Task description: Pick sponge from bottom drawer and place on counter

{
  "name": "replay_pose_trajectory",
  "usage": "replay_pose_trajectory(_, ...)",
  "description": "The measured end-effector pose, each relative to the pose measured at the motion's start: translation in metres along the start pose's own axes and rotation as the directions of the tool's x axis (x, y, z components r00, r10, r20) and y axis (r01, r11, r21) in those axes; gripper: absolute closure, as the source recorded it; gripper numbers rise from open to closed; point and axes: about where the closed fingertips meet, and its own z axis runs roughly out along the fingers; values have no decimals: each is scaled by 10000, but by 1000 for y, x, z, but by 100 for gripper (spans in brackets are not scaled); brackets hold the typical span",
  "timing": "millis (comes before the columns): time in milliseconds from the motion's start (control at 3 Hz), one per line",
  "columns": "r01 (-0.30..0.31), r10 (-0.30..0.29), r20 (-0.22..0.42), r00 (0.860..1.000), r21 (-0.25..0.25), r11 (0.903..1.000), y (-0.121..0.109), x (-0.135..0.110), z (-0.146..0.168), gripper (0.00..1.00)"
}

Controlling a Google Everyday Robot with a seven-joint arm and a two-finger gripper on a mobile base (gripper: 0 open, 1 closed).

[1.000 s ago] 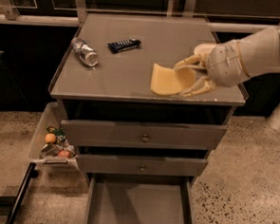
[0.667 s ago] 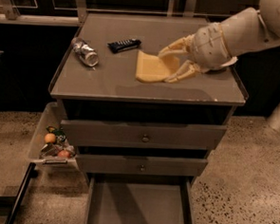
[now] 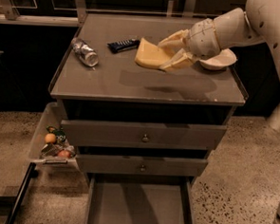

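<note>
My gripper (image 3: pixel 168 53) is shut on the pale yellow sponge (image 3: pixel 148 54) and holds it a little above the middle of the grey counter (image 3: pixel 132 82); its shadow falls on the top below. The arm reaches in from the upper right. The bottom drawer (image 3: pixel 139 206) is pulled open at the foot of the cabinet and its grey floor is bare.
On the counter lie a clear plastic bottle (image 3: pixel 84 52) at the left, a dark snack bar (image 3: pixel 123 45) behind the sponge, and a white bowl (image 3: pixel 219 59) at the right under my arm. Two upper drawers with knobs (image 3: pixel 144 138) are shut. A side bin (image 3: pixel 55 144) at left holds fruit.
My gripper has carried the sponge leftwards and farther back over the counter, from its front right part to its middle.
</note>
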Motion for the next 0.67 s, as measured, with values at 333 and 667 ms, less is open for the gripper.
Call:
replay_pose_trajectory(333,-1624,1685,-832,9822,759,9838,-15,31,2,100)
replay_pose_trajectory(667,-2451,2615,-1679,9505,1122,9630,-18,54,11,100)
